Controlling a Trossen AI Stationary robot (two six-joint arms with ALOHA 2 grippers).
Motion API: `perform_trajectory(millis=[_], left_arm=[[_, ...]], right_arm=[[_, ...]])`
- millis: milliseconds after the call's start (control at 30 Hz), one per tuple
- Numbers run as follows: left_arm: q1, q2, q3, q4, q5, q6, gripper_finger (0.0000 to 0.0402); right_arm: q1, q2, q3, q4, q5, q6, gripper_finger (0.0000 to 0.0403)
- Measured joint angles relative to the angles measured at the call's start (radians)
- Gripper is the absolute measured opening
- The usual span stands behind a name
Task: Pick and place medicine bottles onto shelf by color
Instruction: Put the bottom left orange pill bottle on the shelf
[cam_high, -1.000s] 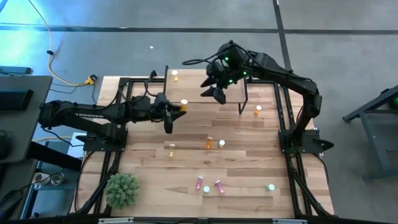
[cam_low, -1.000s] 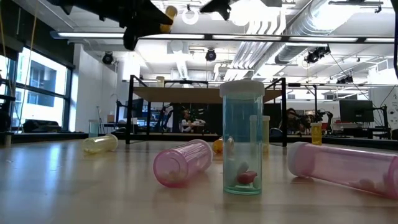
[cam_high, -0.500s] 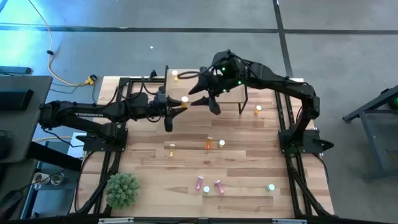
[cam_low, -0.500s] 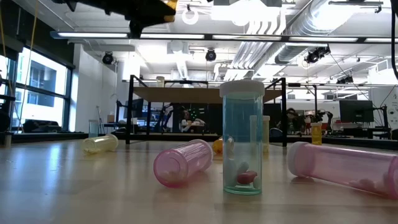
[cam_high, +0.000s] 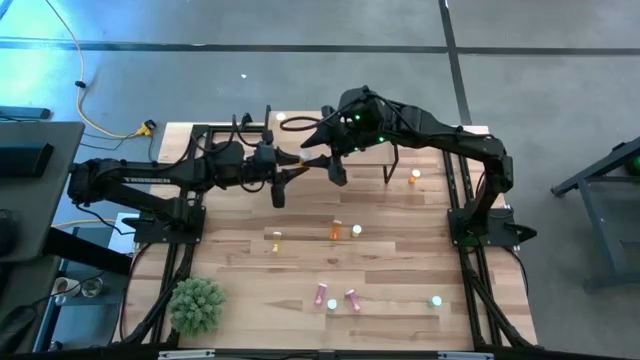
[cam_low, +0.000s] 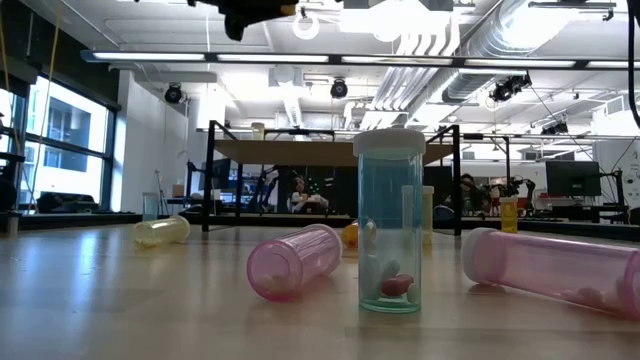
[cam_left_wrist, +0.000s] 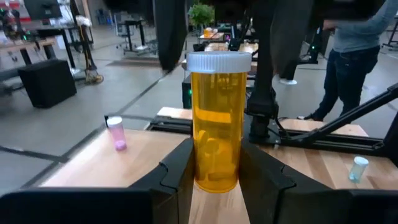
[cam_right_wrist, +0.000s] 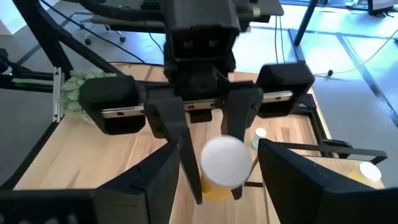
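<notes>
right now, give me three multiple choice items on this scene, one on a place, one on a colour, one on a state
1. Where is the bottle held by the left gripper?
A. lying on the table
B. in the air beside the right gripper
C. inside the plant

2. What colour is that held bottle?
A. pink
B. green
C. orange with a white cap

3. How is the right gripper?
A. open, its fingers to either side of the bottle's cap
B. shut on a pink bottle
C. shut on the shelf

Answers:
1 B, the high view shows both grippers meeting above the table near the shelf.
2 C, the left wrist view shows an orange body and white cap.
3 A, the right wrist view shows its fingers apart around the cap.
</notes>
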Motion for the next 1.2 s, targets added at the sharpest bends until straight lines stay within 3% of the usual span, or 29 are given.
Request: perform_trajectory(millis=[267, 667, 1200], left_arm=[[0.001, 0.000, 0.011, -0.001, 0.000, 0.025, 0.0097], [0.001, 0.000, 0.011, -0.002, -0.001, 0.025, 0.0097], [0.001, 0.000, 0.011, -0.003, -0.002, 0.032, 0.0097]], right_arm=[[0.000, 0.000, 0.000, 0.000, 0.002, 0.003, 0.0207], [0.000, 0.006, 0.000, -0.001, -0.002, 0.010, 0.0141], [0.000, 0.014, 0.000, -0.003, -0.010, 0.026, 0.0110]])
